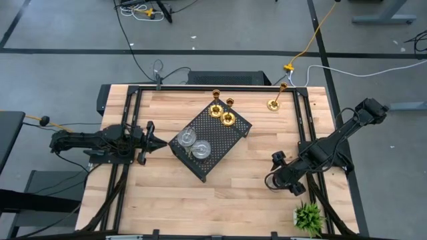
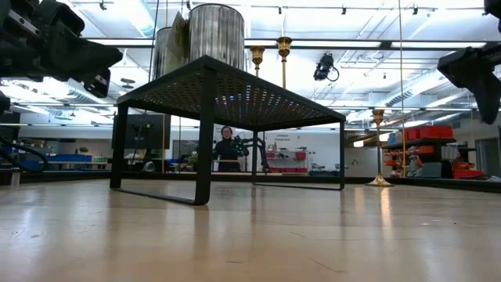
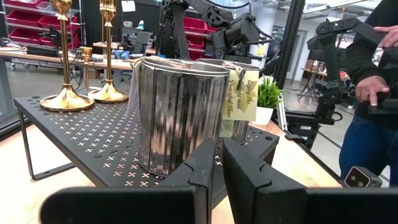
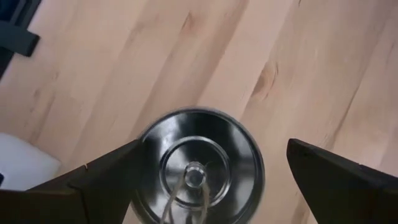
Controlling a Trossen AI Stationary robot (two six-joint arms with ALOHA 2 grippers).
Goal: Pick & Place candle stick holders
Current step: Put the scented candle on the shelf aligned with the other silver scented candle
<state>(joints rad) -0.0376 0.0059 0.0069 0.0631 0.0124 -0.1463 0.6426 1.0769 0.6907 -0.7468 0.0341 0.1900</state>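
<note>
tray [image 1: 235, 125]: black, perforated, mid-table | plant [image 1: 309, 217]: near table edge | person [image 2: 227, 149]: apparently standing, background

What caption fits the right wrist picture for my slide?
Open right gripper hovering over a silver candle holder standing on the wooden table.

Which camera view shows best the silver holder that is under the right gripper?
The right wrist view: the silver holder is seen from above, between the open fingers of the right gripper, on bare wood. In the high view the right gripper hides it. The low and left wrist views do not show it.
</note>
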